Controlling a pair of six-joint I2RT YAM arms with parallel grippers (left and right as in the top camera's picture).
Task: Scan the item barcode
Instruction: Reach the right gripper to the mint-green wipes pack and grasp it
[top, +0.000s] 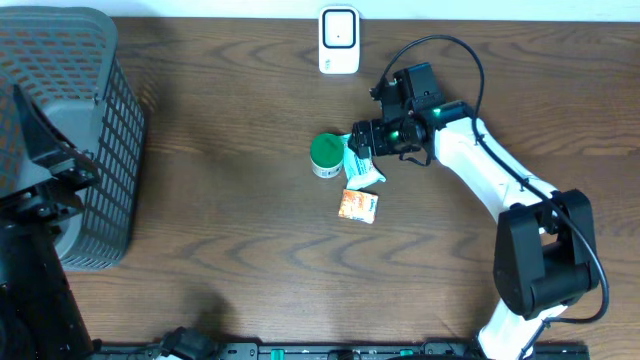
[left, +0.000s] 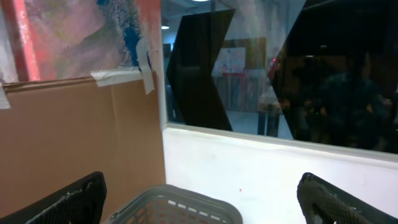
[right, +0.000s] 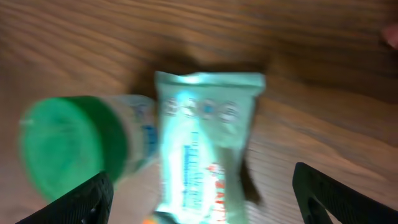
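We saw the right hand (top: 364, 140) low over the middle of the table (top: 230, 250), its fingers (right: 71, 202) spread wide on either side of a pale green packet (right: 205, 137) and touching nothing. The packet lay flat on the wood, one long edge against a white bottle with a green cap (top: 325, 153) on its left. A small orange packet (top: 358, 205) lay just beside the end of the green packet nearest the robot. The print on the green packet was too blurred in the right wrist view for us to read, and we could not make out a barcode. A small white scanner (top: 339, 40) sat at the far edge of the table, well apart from the packet. At the left end stood a dark grey basket (top: 75, 130). The left hand (left: 199, 186) hung above its rim, fingers (left: 74, 199) spread wide with nothing between them. Its camera faced a cardboard sheet (left: 74, 143) and a window (left: 280, 68).
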